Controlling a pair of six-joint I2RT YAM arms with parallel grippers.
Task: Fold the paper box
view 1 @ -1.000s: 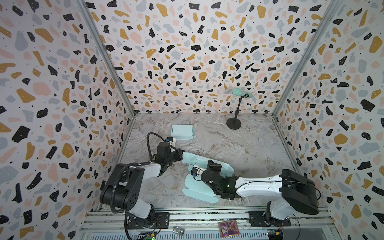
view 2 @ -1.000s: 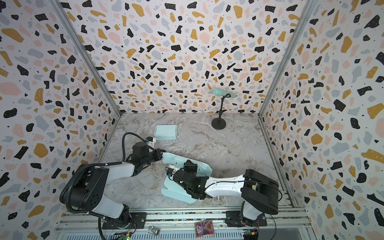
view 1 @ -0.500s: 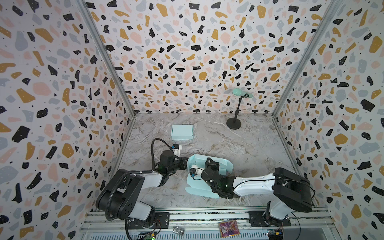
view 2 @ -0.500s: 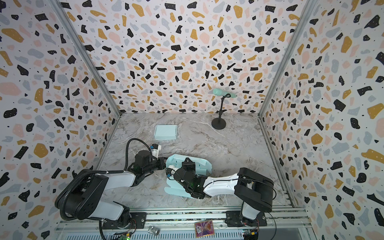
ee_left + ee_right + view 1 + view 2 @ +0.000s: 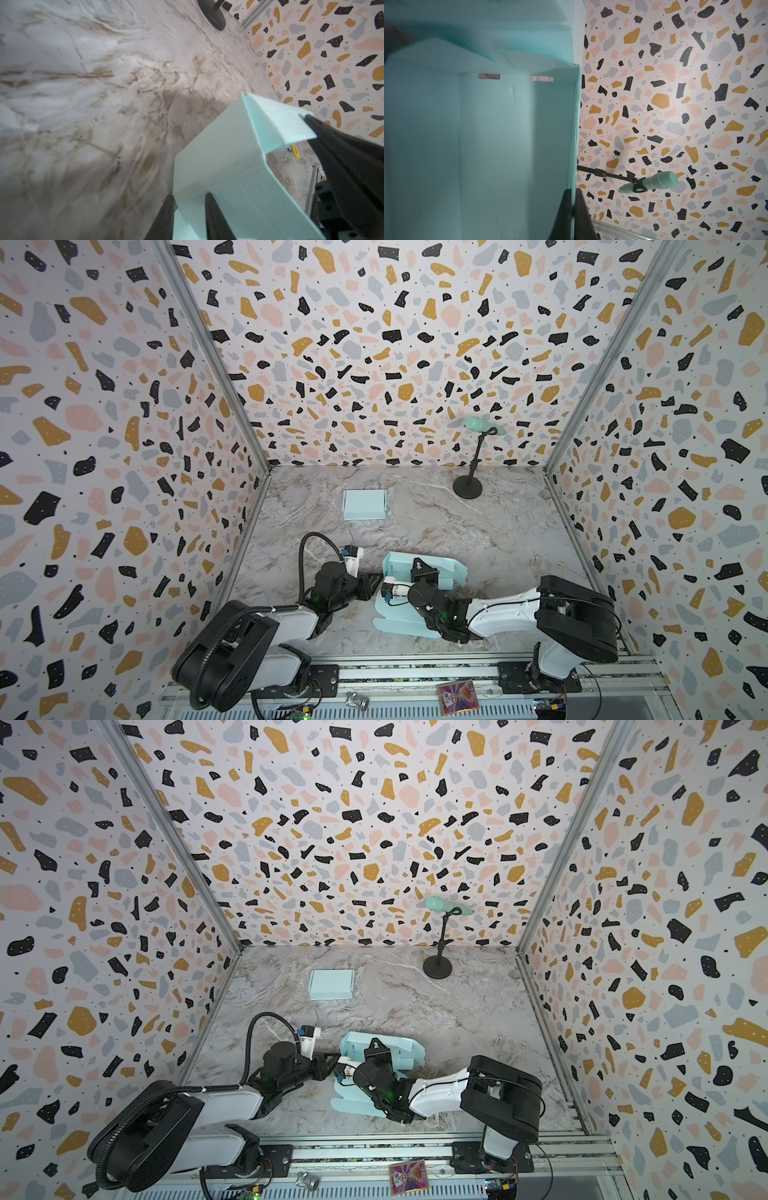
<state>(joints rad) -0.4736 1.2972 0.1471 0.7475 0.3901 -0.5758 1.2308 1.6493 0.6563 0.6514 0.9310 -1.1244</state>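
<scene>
Mint paper box (image 5: 444,572) sits half raised between our two grippers, with one flat flap lying on the marble table (image 5: 478,510) under the wrist behind our right fingers. Our right gripper (image 5: 572,209) has its fingers pressed together on the thin edge of an upright wall, the paper nipped between the pads. Our left gripper (image 5: 190,216) has its fingers (image 5: 166,218) spread apart, straddling the lower corner of the opposite wall. The paper stands just beside one finger and, as far as we can tell from that close, blurred view, neither pad clamps it. Beyond our right fingertips, two small slots (image 5: 489,76) show at the foot of the far wall.

We judge the fold as midway: walls up, flaps not tucked. With only one real pinch, the box could swing around our right fingers and slide on the smooth table when we push. A hard pull there might crease or tear the wall. If our left fingers close off the edge, they would bend the corner, and the tabs would then miss the slots.
</scene>
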